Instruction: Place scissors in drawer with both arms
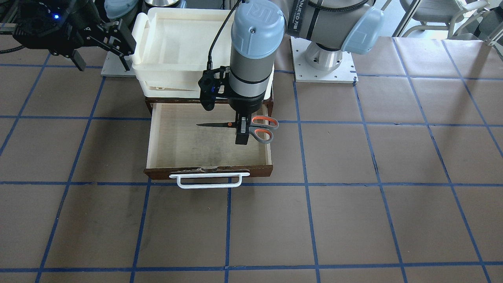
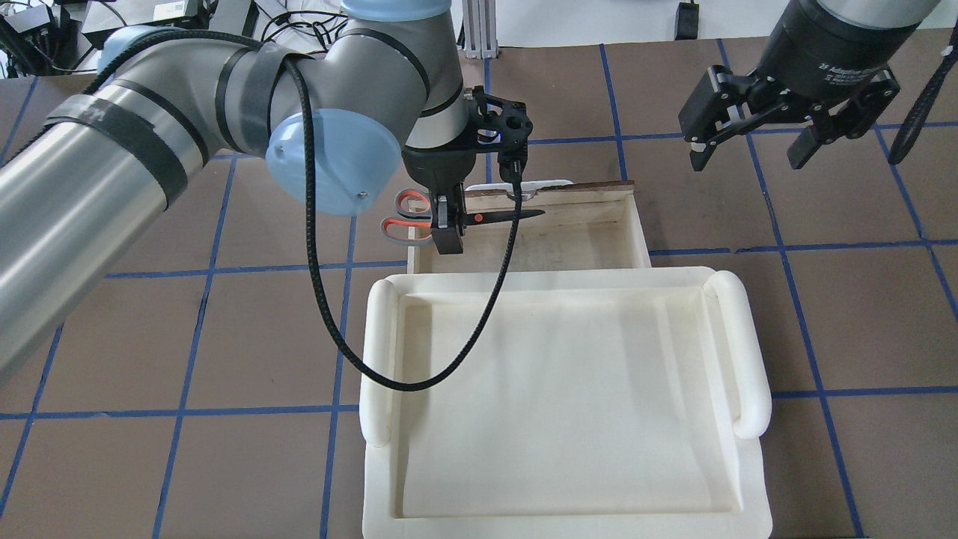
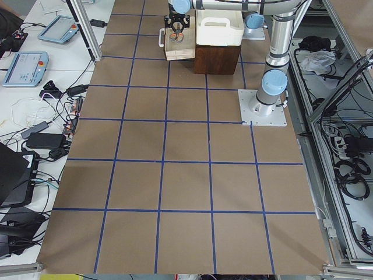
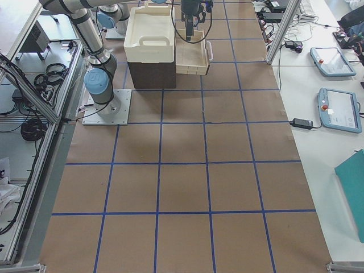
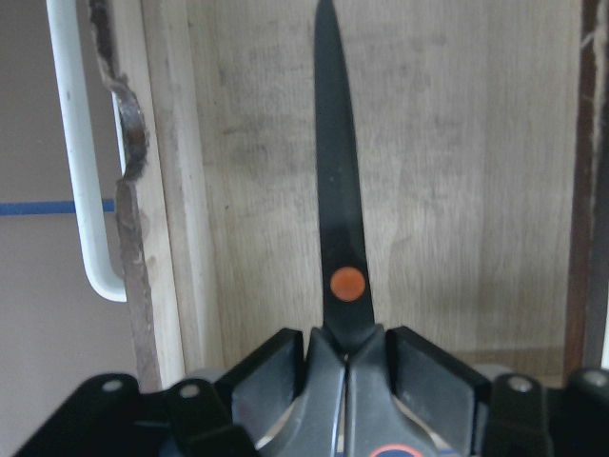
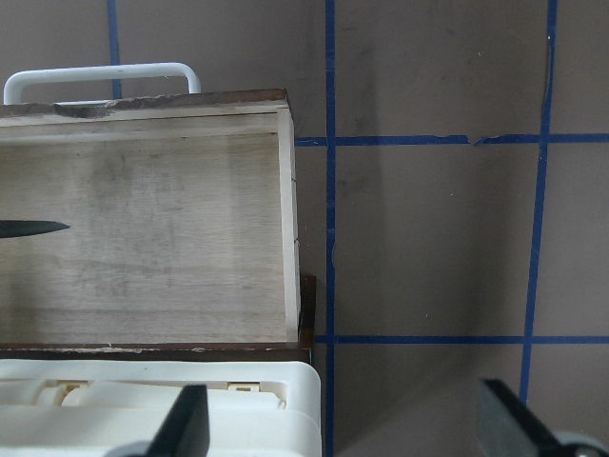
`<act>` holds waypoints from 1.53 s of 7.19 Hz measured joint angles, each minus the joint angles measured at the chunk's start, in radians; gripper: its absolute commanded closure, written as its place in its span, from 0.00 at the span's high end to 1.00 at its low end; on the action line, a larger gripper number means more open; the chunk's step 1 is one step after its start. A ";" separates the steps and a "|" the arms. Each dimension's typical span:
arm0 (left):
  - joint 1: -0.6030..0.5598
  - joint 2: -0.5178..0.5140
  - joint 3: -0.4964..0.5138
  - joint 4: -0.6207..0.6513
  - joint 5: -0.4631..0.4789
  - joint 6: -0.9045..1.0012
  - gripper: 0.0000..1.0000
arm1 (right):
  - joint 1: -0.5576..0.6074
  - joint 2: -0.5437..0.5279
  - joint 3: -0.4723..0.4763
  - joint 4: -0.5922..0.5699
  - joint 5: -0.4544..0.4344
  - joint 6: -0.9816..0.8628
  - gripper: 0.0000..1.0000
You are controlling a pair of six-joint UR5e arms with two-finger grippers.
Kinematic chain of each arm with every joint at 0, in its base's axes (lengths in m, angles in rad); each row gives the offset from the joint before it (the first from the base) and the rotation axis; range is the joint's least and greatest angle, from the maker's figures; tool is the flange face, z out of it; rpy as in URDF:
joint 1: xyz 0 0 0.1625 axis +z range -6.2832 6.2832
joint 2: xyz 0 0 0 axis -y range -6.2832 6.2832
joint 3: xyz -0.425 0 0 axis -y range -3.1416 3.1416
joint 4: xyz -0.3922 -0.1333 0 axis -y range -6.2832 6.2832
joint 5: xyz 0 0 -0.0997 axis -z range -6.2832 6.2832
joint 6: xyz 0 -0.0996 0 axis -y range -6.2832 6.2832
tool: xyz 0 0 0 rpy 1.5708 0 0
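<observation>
The drawer (image 1: pixel 157 137) stands pulled open, with a dark wood front, a white bar handle (image 1: pixel 209 180) and a pale plywood floor (image 6: pixel 143 238). My left gripper (image 1: pixel 243 129) is shut on the scissors (image 1: pixel 259 129) near the pivot and holds them above the drawer's side. The blades point across the drawer and the grey-and-orange handles overhang its edge (image 2: pixel 408 217). The left wrist view shows the blade and orange pivot dot (image 5: pixel 346 283) over the drawer floor. My right gripper (image 2: pixel 752 146) is open and empty, raised beside the drawer's other side.
A cream-white plastic tray (image 2: pixel 565 479) sits on top of the brown cabinet (image 4: pixel 151 74), behind the open drawer. Brown table surface with blue tape lines lies all around. The arm bases stand on plates (image 1: pixel 324 63) behind the cabinet.
</observation>
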 measured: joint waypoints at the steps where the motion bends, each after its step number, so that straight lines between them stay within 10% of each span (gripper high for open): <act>1: -0.029 -0.025 0.001 0.027 0.004 -0.063 0.00 | 0.000 0.001 0.001 0.001 0.001 0.001 1.00; 6: -0.071 -0.096 -0.011 0.080 0.032 -0.159 0.00 | 0.000 0.002 0.001 0.003 0.003 -0.001 1.00; 11: -0.081 -0.119 -0.014 0.092 0.027 -0.170 0.44 | 0.000 0.002 0.002 0.000 0.003 -0.002 1.00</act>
